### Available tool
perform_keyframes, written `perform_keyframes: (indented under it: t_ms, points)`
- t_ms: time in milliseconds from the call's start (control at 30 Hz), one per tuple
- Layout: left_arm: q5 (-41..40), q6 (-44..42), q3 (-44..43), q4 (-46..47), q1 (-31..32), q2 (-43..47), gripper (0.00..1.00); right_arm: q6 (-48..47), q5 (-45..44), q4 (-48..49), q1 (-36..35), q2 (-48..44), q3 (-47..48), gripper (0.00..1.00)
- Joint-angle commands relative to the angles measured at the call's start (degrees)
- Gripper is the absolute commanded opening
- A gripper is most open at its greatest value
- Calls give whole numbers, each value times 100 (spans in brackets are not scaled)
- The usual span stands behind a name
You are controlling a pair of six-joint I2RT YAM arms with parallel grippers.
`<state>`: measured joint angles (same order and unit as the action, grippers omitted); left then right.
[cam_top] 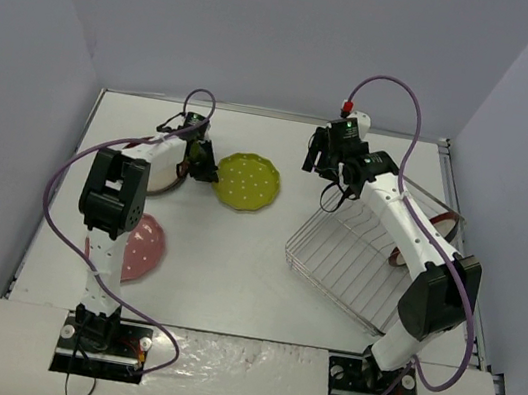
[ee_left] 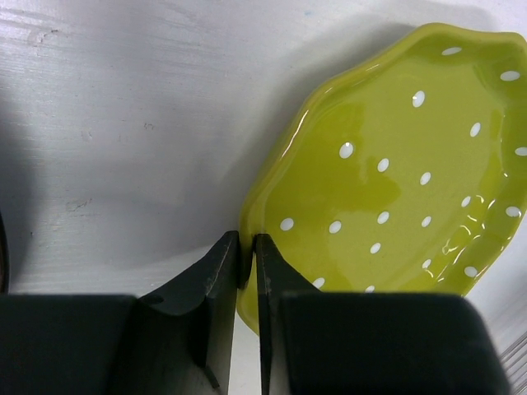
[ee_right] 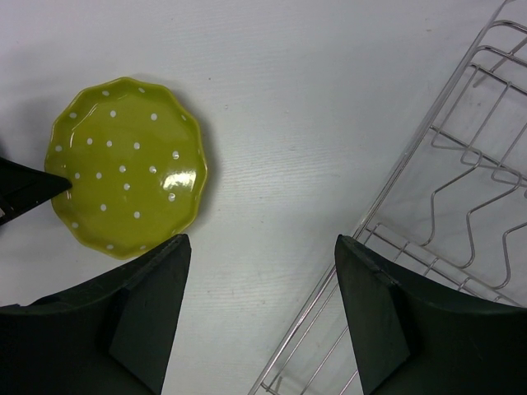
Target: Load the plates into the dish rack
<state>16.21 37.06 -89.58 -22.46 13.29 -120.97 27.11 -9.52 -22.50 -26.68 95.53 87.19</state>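
First, nearest the arm bases, I saw the pink plate lying flat on the white surface at the left. Its left edge was hidden under the left arm.

Across on the right, a little farther out, the dish rack stood on the surface, turned at an angle to its edges. The right arm reached over the rack's right side. Within the rack, on both sides of the arm, a dark-red rim showed, and I could not make out the rest of that plate. From the right wrist camera I saw the rack's wires and bent prongs with the white surface showing through them.

Farther out, near the middle, sat the yellow-green plate, scalloped and dotted white, well apart from the rack. The left gripper came at it from the left. In the left wrist view the gripper was closed on the plate, with its left rim pinched between the two black fingers. I could not tell whether the plate was clear of the surface or resting on it.

Farthest, the right gripper hovered above the rack's far-left corner. Its jaws stood wide apart and held nothing. Its own camera showed the gripper over bare surface between the fingers, with the yellow-green plate off to the left and the rack's corner by the right finger.
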Motion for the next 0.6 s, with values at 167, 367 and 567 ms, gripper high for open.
perform_keyframes:
  t_ms: [167, 367, 567]
  points:
    - [281, 125, 20, 152, -61, 224, 0, -34, 47, 281, -29, -38, 19, 67]
    - [755, 461, 428, 839, -184, 483, 0, -90, 66, 272, -17, 91, 79, 67]
    - [1071, 651, 624, 1220, -242, 651, 0, -81, 168, 275, -15, 241, 197, 67]
